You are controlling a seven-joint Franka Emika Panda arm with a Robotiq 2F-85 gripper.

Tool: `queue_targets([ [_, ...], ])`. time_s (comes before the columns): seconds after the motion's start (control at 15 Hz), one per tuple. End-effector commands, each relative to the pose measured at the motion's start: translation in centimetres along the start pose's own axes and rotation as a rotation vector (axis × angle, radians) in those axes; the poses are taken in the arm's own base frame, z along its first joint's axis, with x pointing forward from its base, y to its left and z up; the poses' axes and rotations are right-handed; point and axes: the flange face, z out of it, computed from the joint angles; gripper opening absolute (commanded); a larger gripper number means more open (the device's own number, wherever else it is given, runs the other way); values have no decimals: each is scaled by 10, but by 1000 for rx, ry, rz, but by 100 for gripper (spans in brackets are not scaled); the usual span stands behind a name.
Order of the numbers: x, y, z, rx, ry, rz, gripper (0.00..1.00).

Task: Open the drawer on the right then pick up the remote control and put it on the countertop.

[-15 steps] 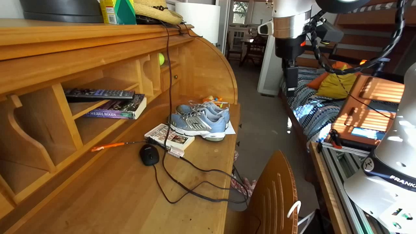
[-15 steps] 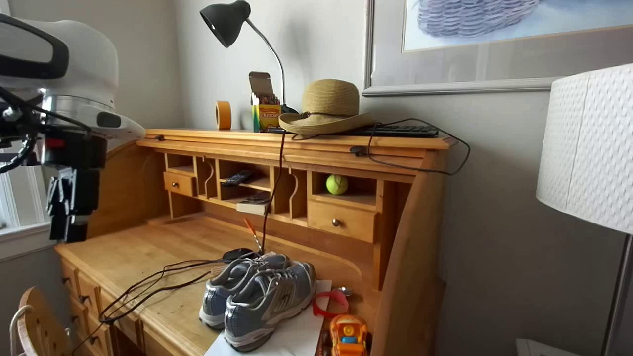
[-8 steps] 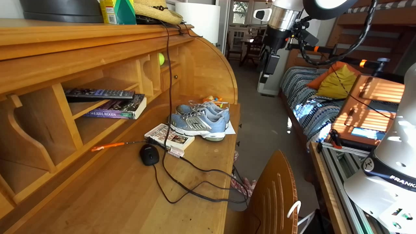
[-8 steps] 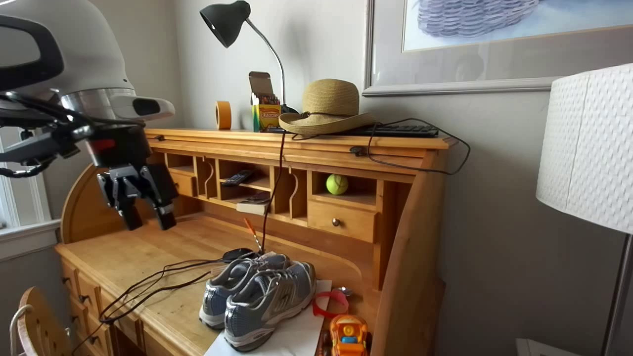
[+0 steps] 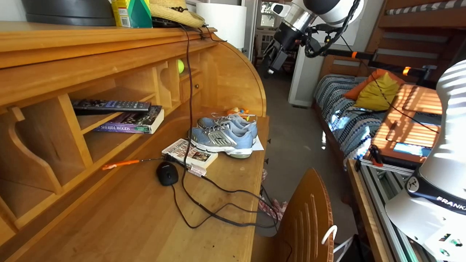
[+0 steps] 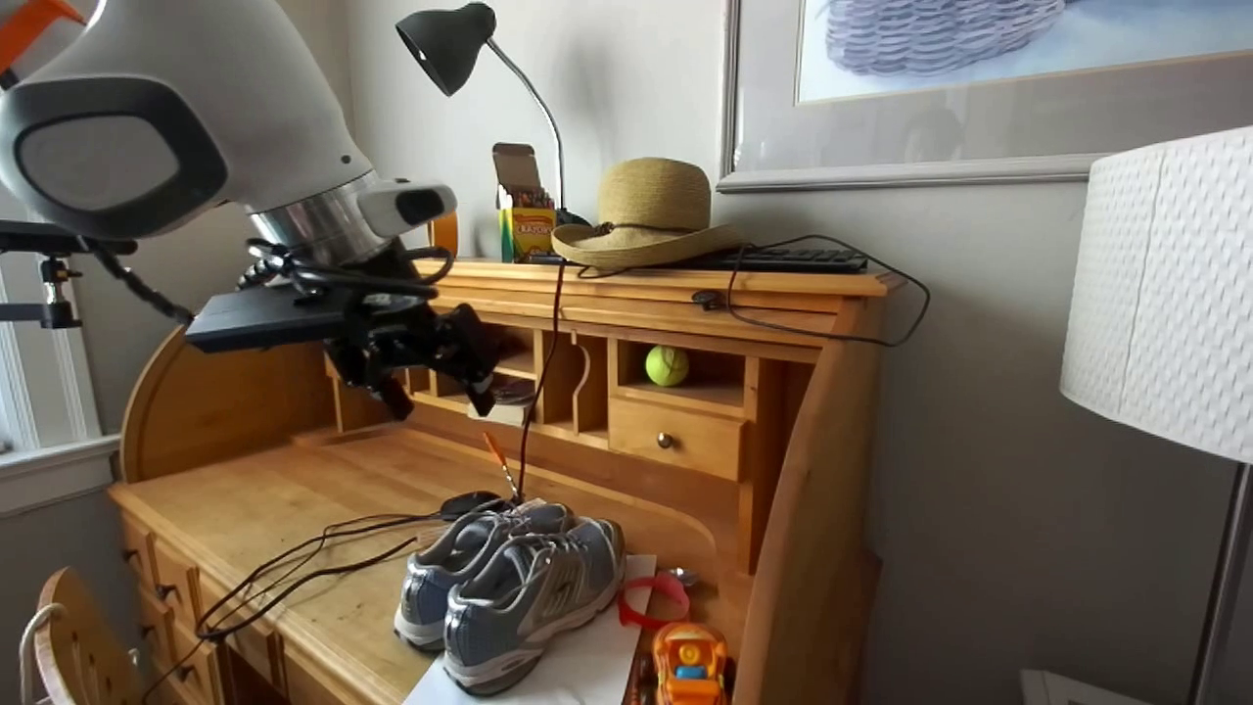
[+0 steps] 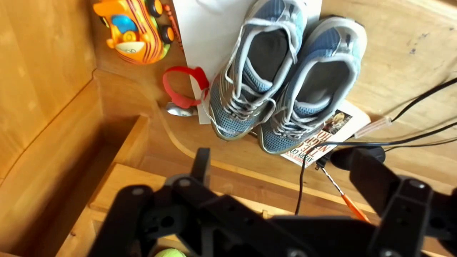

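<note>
Roll-top desk (image 6: 812, 441): golden grained wood, arched side panels, cubbies (image 5: 43, 138) along its back.

Countertop (image 5: 145, 225): the desk's broad working surface, light-brown wood.

Robot arm (image 5: 449, 149): white, rounded, its base well apart from the desk; lettered "FRANKA" on a dark band.

Gripper (image 6: 440, 401): black, angular, jointed; raised clear of the desk's surface, its fingers spread well apart.

Straw hat (image 6: 654, 201): woven, round crown, curled brim; on top of the desk.

Pair of sneakers (image 5: 225, 138): blue mesh, silver overlays, pale laces; on the desk's countertop.

Remote control (image 5: 113, 105): on the upper level of a cubby in the desk, one end jutting past the front edge; a slim, long, dark grey-black bar with rows of small lighter buttons, any print too small to read.

Thick paperback (image 5: 140, 118): lower level of the same desk cubby; "SHERRYL WOODS" in white on a purple spine.

Thin paperback (image 7: 330, 134): on the desk's countertop; fragments "AVERY CO" and "NEIGH" legible.

Crayon box (image 6: 532, 229): yellow and green card, "CRAYONS" on the front; on top of the desk.

Corded mouse (image 5: 167, 174): black, oval, on the desk's countertop.

Tennis ball (image 6: 667, 365): yellow-green felt, in a cubby of the desk.
</note>
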Motion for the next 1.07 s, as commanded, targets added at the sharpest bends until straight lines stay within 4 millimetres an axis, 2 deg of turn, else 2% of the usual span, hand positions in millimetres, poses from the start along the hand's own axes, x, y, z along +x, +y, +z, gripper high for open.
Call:
queue_targets([
  [0.0,6,3,1,8,0,3,100],
  [0.27,12,7,5,8,-10,3,100],
  [0.33,14,11,9,37,-3,51,100],
  [0.53,14,26,20,-37,55,186,100],
  [0.73,21,38,28,-118,105,239,100],
  [1.0,49,56,41,-104,152,220,100],
])
